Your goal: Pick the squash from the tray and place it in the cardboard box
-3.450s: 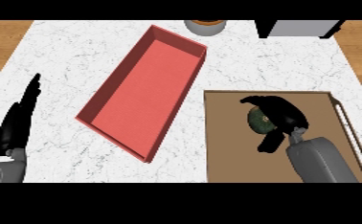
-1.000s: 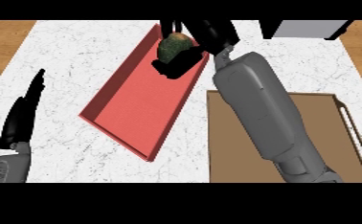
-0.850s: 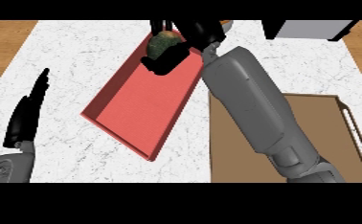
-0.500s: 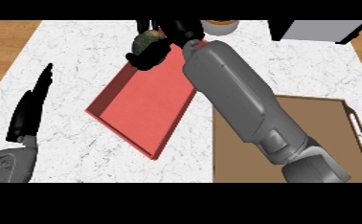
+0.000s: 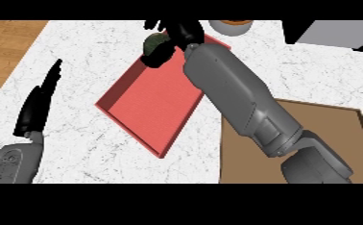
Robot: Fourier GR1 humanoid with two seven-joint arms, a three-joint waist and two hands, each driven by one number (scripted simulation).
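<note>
Squash [image 5: 152, 44] held in right hand [image 5: 172, 37], fingers curled round it, at the far end of the red box [image 5: 157, 99], over its left rim. Brown tray [image 5: 312, 137] sits right of the box on the white desk [image 5: 92, 51]. Left hand [image 5: 39, 105] left of the box, fingers straight, resting.

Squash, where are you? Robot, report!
Right hand shut on squash, above far end of red box. Left hand open, resting at left. Nothing in the way.
</note>
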